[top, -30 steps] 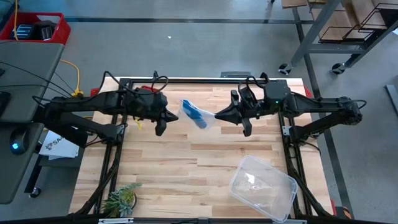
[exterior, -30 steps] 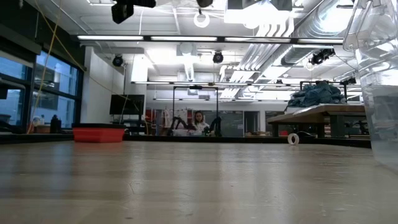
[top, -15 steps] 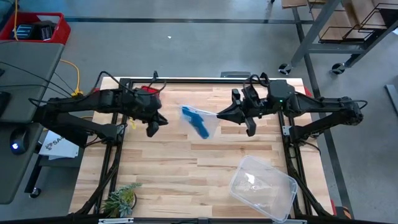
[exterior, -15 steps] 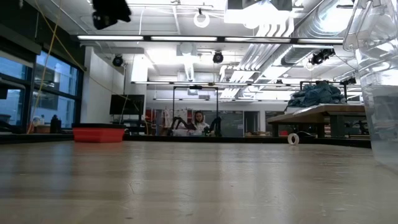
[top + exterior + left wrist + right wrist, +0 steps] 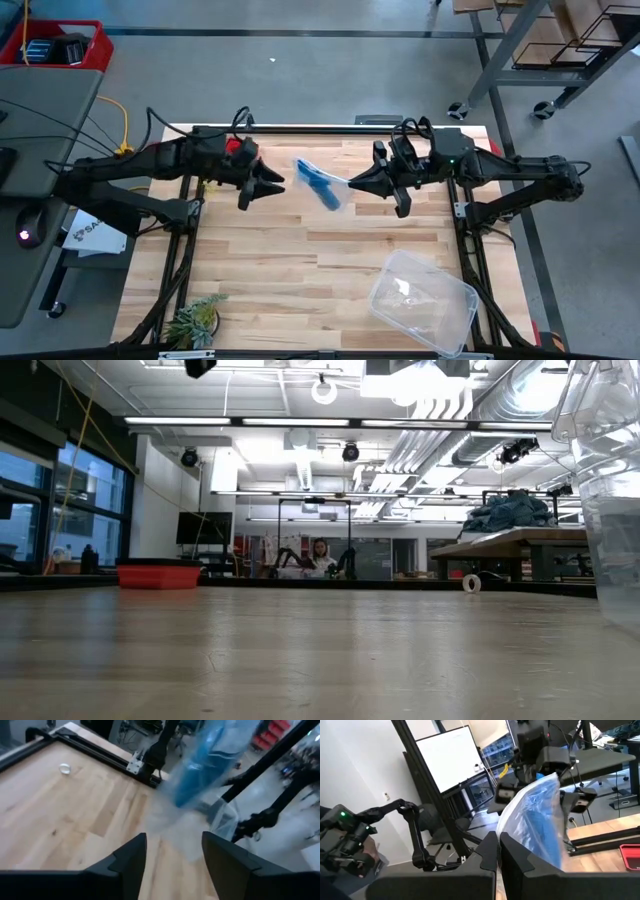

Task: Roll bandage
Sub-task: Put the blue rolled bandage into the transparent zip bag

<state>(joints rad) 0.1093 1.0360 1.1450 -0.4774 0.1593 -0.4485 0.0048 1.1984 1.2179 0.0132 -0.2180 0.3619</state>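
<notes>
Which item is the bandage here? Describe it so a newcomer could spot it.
Start at the wooden table in the high view and look to its far half, between the two dark arms. There the right pincer, shut, holds up a clear plastic bag, facing the open left pincer. The bandage is the bright blue strip inside that bag, the only blue thing over the table.

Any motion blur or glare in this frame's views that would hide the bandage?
Left wrist view: the bag and bandage are smeared by motion. Right wrist view: bandage sharper, veiled by the bag's sheen. High view: bandage clear. Low view: ceiling lights glare, bandage not shown.
</notes>
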